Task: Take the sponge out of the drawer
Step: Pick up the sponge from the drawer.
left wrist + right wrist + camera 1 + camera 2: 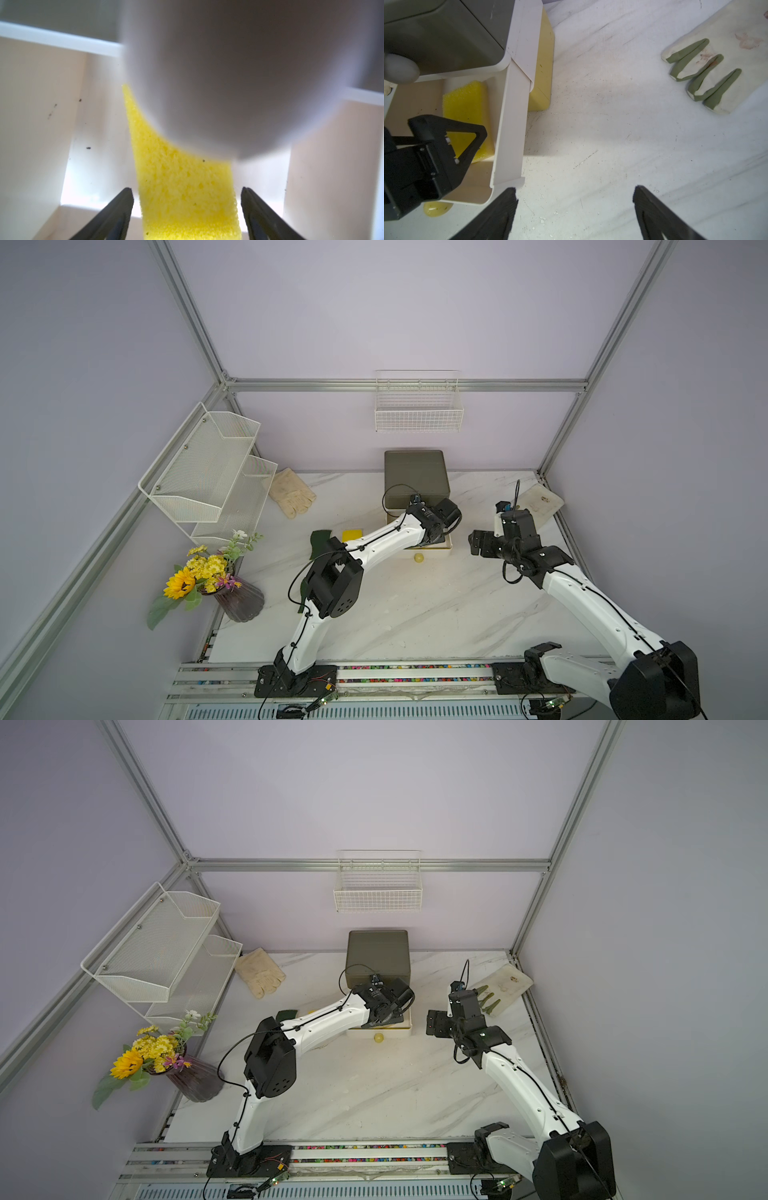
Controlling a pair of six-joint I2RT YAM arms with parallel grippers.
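– Down in the pulled-out drawer (pixel 508 124), the left hand (pixel 186 190) is set for the grasp. Its two fingers stand apart, one on each long side of the yellow sponge (pixel 176 176), with a sliver of pale drawer floor showing on either side. It's straddling, not pinching.

– So the sponge isn't out?

– No, it's lying flat on the drawer floor, close to the side wall nearer the right arm. Next, I'd say, the fingers must come together on the foam, firmly enough that it doesn't slip as it squashes. Then it's a lift straight up past the rim, clear of the dark cabinet (pixel 415 477) the drawer slides out of.

– And the right hand (pixel 575 190)?

– Wide open and empty, hovering over bare worktop (pixel 612 135) just beside the drawer's front corner. It has no part in this grab.

– What can't you see?

– Plenty. A big grey blur (pixel 228 72) fills the left wrist view and covers the sponge's far end, and I can't tell what it is. In both top views the left arm sits over the drawer, so the sponge is hidden there. And I can't tell whether the fingertips touch the drawer floor.
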